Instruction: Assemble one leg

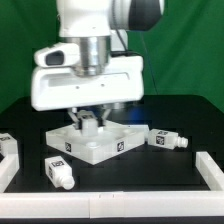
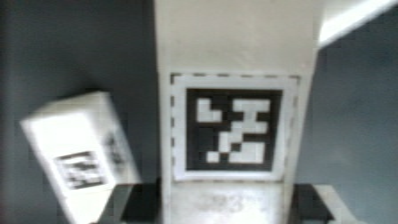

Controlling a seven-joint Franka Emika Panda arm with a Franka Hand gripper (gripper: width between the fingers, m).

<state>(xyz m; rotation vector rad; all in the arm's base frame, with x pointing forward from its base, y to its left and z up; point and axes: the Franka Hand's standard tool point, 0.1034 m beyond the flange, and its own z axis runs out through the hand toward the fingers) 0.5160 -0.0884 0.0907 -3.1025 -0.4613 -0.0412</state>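
Panel point(image 1: 100, 148) sits mid-table. Gripper point(image 1: 88, 121) is right above its far half, jaws pinched on the leg point(image 2: 231, 110). The leg's long axis runs flat across the fingers, so I read it as held level over the panel; can't tell if it touches. Spare leg point(image 1: 168, 139) lies at the panel's 3 o'clock, second spare leg point(image 1: 60, 172) at 7 o'clock, both apart from it. Descent path looks open.

A green backdrop point(image 1: 20, 45) rises behind the black tabletop point(image 1: 140, 176).
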